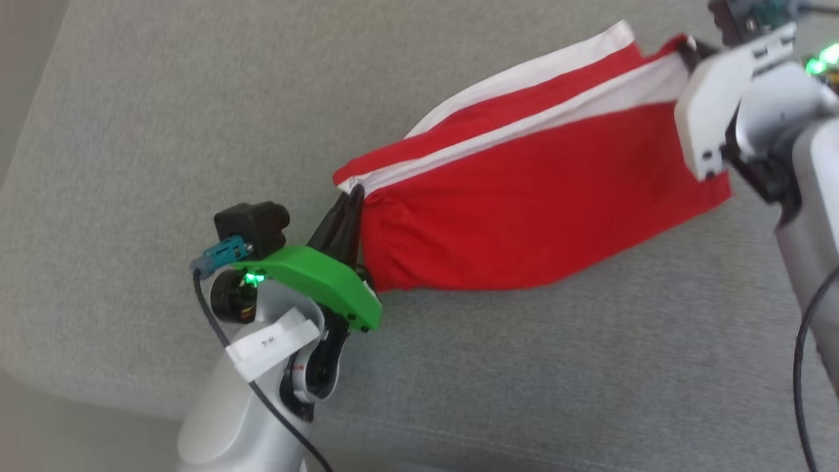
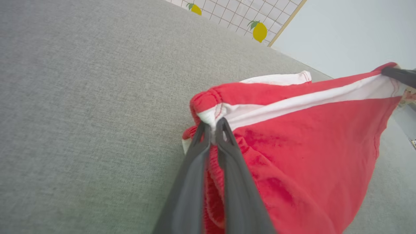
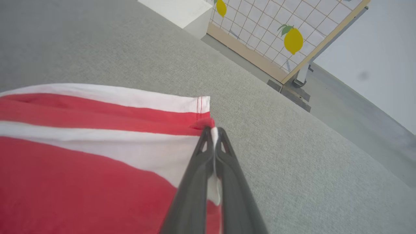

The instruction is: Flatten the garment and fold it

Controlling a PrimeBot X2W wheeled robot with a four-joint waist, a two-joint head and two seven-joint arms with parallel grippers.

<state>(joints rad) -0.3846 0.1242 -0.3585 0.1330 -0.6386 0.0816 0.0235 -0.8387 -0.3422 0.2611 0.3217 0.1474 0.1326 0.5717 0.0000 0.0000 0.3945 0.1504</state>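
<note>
In the head view, the garment [image 1: 524, 196] is stretching across the middle and upper right of the frame over the grey fabric surface [image 1: 164, 131], its white stripes running along the upper edge and its red panel sagging below; whether the lower edge is touching the surface is not clear. The left gripper [image 1: 351, 196], rising from the lower left, is pinching the garment's left corner with its fingers pressed together; the right gripper [image 1: 691, 49], at the upper right corner of the frame, is gripping the opposite end, though its white housing is hiding most of the fingers.

In the left wrist view, the left gripper [image 2: 213, 125] is clamping a bunched, gathered hem at the centre of the frame, its dark fingers closing on white trim and red cloth; the garment [image 2: 308, 136] is spreading to the right, where the other arm's dark finger [image 2: 399, 74] is holding the far corner; a lemon-patterned screen [image 2: 256, 31] is showing at the top.

In the right wrist view, the right gripper [image 3: 214, 131] is squeezing a white-edged corner tightly at the centre, the jaws lying almost flush; the garment [image 3: 81, 169] is filling the lower left; the lemon-patterned screen [image 3: 292, 39] and a white box [image 3: 182, 13] are sitting along the top.
</note>
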